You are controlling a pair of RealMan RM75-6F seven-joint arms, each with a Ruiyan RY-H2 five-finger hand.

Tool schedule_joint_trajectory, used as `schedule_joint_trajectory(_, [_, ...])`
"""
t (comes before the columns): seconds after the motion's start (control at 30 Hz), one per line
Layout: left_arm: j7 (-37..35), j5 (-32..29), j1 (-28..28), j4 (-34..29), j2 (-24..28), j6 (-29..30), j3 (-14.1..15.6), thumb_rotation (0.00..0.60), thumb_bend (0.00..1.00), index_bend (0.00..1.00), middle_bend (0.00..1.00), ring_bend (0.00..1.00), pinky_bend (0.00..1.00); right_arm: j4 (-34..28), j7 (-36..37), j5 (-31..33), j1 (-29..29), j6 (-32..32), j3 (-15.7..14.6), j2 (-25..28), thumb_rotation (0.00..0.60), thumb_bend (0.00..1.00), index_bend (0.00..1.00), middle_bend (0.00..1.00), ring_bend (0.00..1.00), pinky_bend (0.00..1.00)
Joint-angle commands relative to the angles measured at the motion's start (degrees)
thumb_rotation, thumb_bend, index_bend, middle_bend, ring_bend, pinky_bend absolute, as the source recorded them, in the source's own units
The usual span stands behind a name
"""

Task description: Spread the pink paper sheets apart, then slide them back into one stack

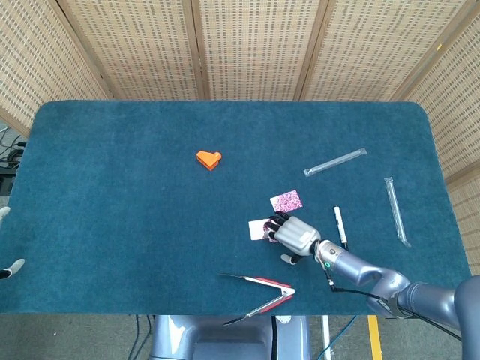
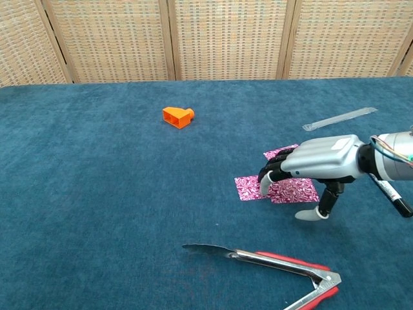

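Observation:
Three pink patterned paper sheets lie on the blue table. The farthest sheet lies free just beyond my right hand. The two nearer sheets are partly under my right hand, whose dark fingertips press down there while the thumb rests on the cloth beside them. The hand grips nothing. Of my left hand, only pale fingertips show at the far left edge of the head view, spread and holding nothing.
An orange block sits at mid-table. Red and silver tongs lie near the front edge. A pen lies right of the hand. Two clear plastic tubes lie further right.

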Motion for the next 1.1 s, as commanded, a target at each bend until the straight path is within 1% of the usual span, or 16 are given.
schedule_joint_trajectory(0.03, [-0.1,0.1,0.1,0.0,0.1,0.0,0.1,0.6,0.04,0.12,0.0,0.0,0.0,-0.5,-0.8,0.6,0.6,-0.6,0.6,-0.1,0.6,0.44,0.18,0.1,0.0,0.0])
schedule_joint_trajectory(0.3, [-0.7,0.4,0.3,0.2,0.1,0.0,0.4,0.6,0.04,0.12,0.0,0.0,0.0,-1.3,-3.2,3.2,1.8,-1.8,2.3,-0.6,0.6,0.44,0.18,0.1,0.0,0.0])
schedule_joint_trajectory(0.4, [-0.9,0.5,0.3,0.3,0.2,0.0,0.5,0.6,0.04,0.12,0.0,0.0,0.0,-1.8,-4.0,3.8,1.7,-1.7,2.3,-0.1,0.6,0.44,0.18,0.1,0.0,0.0])
schedule_joint_trajectory(0.63, [-1.0,0.6,0.3,0.3,0.2,-0.2,0.5,0.6,0.04,0.12,0.0,0.0,0.0,-2.3,-4.9,4.8,0.4,-1.1,1.3,0.9,0.6,0.44,0.18,0.1,0.0,0.0])
schedule_joint_trajectory(0.8, [-0.7,0.9,0.0,0.0,0.1,-0.4,0.6,0.6,0.04,0.12,0.0,0.0,0.0,-1.2,-4.9,4.9,-0.8,-0.4,0.1,0.8,0.6,0.44,0.18,0.1,0.0,0.0])
schedule_joint_trajectory(1.1, [-0.6,0.9,-0.1,-0.1,0.2,-0.6,0.6,0.6,0.04,0.11,0.0,0.0,0.0,0.2,-4.2,4.1,-0.6,-0.5,-0.1,-0.6,0.6,0.44,0.18,0.1,0.0,0.0])
